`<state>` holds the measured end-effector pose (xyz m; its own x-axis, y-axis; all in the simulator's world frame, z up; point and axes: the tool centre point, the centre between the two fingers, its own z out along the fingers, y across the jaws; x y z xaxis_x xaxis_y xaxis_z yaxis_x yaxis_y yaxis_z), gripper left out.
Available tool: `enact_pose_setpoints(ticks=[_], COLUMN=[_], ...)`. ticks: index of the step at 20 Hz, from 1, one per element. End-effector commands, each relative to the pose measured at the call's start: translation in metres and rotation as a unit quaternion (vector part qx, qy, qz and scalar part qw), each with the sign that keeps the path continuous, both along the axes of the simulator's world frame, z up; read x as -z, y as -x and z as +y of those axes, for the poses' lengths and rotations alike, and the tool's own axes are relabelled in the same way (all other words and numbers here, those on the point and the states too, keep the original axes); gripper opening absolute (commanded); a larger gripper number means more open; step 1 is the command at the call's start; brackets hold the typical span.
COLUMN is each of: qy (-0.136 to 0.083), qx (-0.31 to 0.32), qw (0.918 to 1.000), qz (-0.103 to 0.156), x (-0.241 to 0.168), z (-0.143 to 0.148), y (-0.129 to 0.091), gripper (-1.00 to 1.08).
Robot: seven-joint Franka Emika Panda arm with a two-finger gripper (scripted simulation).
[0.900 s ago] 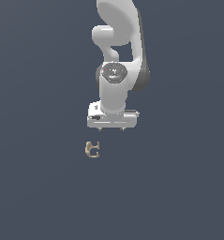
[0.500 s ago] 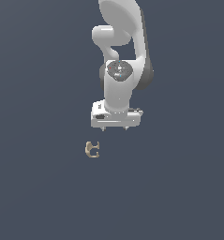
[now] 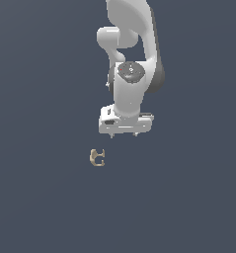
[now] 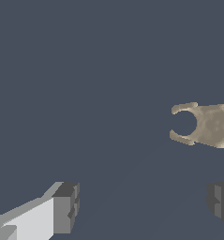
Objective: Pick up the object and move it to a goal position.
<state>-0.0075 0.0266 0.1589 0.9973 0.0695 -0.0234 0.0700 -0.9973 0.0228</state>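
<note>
The object [image 3: 97, 157] is a tiny tan C-shaped piece with hooked prongs lying on the flat grey surface. In the wrist view the object [image 4: 205, 124] is partly cut off by the frame edge. My white gripper [image 3: 124, 135] hangs above the surface, toward the exterior view's right of the object and apart from it. In the wrist view the gripper [image 4: 144, 206] stands open, its two dark fingertips [image 4: 66, 206] wide apart with nothing between them.
The white arm [image 3: 132, 59] rises behind the gripper toward the top of the exterior view. Plain grey surface [image 3: 40, 197] spreads on all sides.
The gripper has shifted slightly toward the exterior view's right and a little higher in that view. The object has not moved.
</note>
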Motion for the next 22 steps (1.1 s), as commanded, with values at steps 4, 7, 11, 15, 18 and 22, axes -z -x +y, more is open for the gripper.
enact_pose_setpoints(ticks=[4, 7, 11, 15, 18, 22], qy=[-0.002, -0.004, -0.008, -0.01, -0.011, -0.012], qx=[0.004, 0.009, 0.019, 0.029, 0.034, 0.038], qw=[1.0, 0.9999, 0.9998, 0.9995, 0.9993, 0.9991], qz=[-0.001, -0.002, -0.005, -0.008, -0.01, -0.011], x=[0.007, 0.015, 0.031, 0.049, 0.059, 0.068], z=[-0.012, -0.026, -0.054, -0.087, -0.104, -0.118], y=[-0.006, -0.013, -0.026, -0.037, -0.041, -0.044], gripper=[1.0, 1.0, 1.0, 1.0, 1.0, 1.0])
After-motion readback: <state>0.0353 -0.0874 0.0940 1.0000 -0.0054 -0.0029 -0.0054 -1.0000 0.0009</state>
